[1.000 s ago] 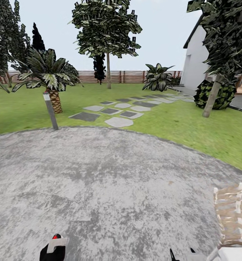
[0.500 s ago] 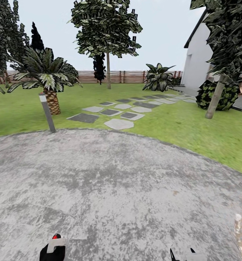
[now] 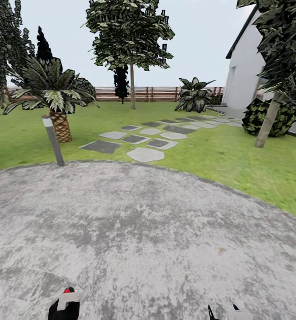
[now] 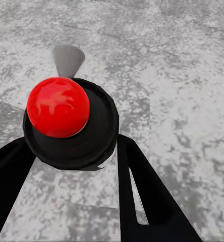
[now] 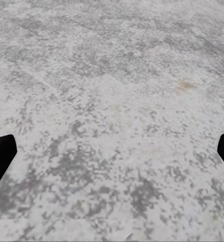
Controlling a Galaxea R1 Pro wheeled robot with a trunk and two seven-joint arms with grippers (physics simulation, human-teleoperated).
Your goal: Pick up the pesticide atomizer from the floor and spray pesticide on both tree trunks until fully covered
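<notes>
Whole head view shifted since a second ago: wicker thing gone from near right, camera move. Left hand (image 4: 74, 151) closed around black atomizer (image 4: 71, 131) with red cap (image 4: 58, 107), over grey paving (image 3: 143, 231). Right hand (image 5: 112, 151) spread wide, empty. Far: tree trunk (image 3: 132, 86) at fence (image 3: 143, 94); second trunk (image 3: 268, 120) right. Palm (image 3: 54, 89) left.

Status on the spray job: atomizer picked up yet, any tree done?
Pickup looks done: the left gripper is shut on the atomizer, red cap up. The right gripper is open over the grey paving. Spraying is not started: the near tree trunk and the far tree trunk stand well ahead across the lawn, with no white specks visible on either.
</notes>
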